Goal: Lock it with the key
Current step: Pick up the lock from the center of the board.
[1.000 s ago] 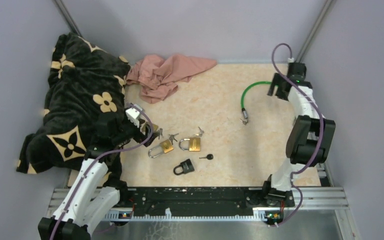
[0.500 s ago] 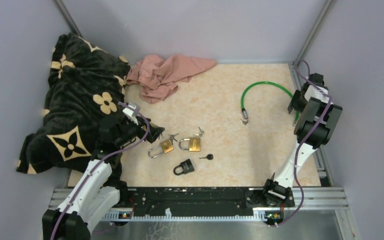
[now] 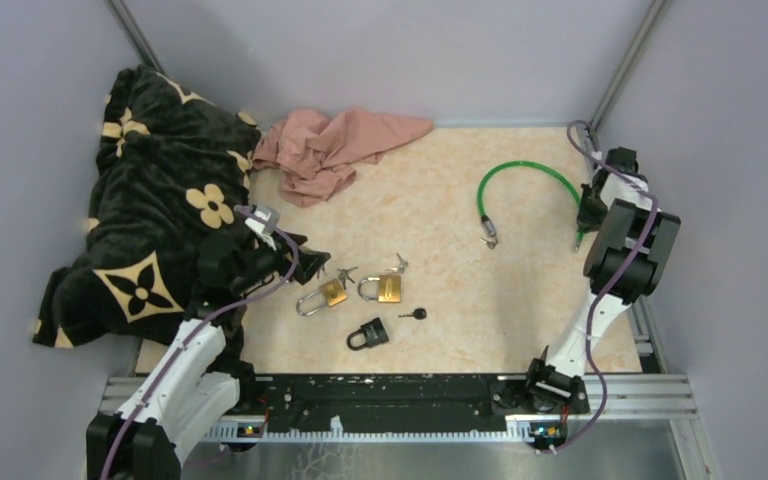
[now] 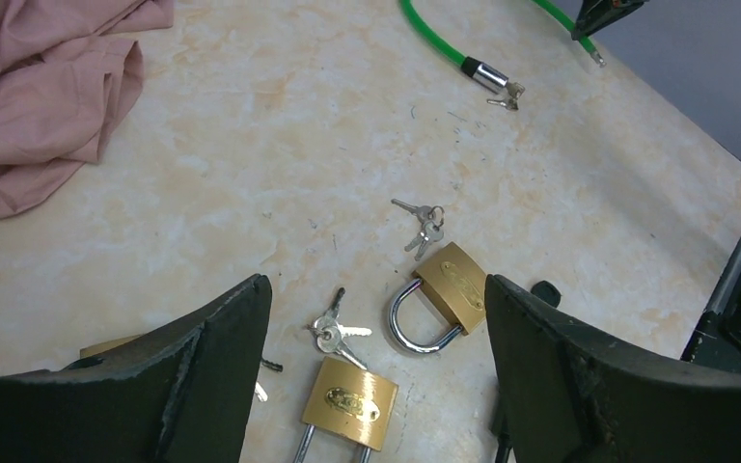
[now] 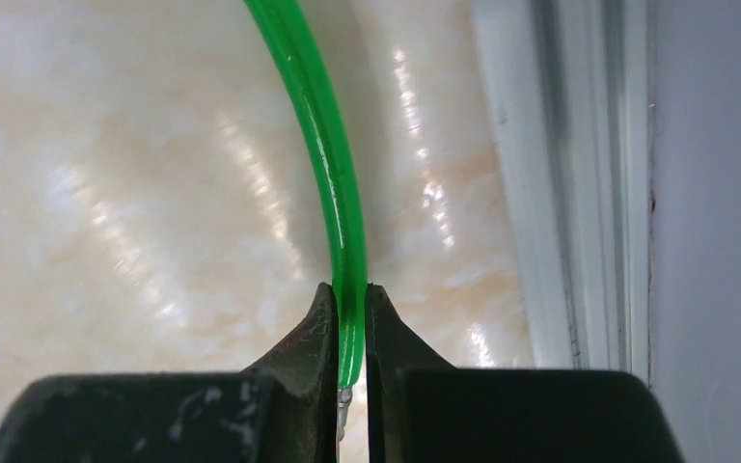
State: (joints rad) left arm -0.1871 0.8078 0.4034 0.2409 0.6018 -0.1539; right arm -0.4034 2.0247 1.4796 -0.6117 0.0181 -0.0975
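Observation:
My right gripper (image 5: pixel 350 307) is shut on the green cable (image 5: pixel 323 145) just above its metal end pin, near the table's right edge (image 3: pixel 588 215). The cable arcs across to its lock head (image 3: pixel 487 236), which has small keys at it. My left gripper (image 4: pixel 374 289) hangs open above two brass padlocks (image 4: pixel 350 403) (image 4: pixel 453 285), each with a key bunch (image 4: pixel 333 331) (image 4: pixel 423 222) beside it. Nothing is between its fingers. A black padlock (image 3: pixel 368 334) and a black-headed key (image 3: pixel 416 314) lie in front of them.
A pink cloth (image 3: pixel 335 148) lies at the back of the table. A black blanket with tan flowers (image 3: pixel 150 210) is heaped along the left side. A metal rail (image 5: pixel 560 174) and the wall run close to the right gripper.
The right arm swung down from the back corner to the right edge, and its gripper shut on the green cable's end. The left gripper narrowed slightly and shifted a little.

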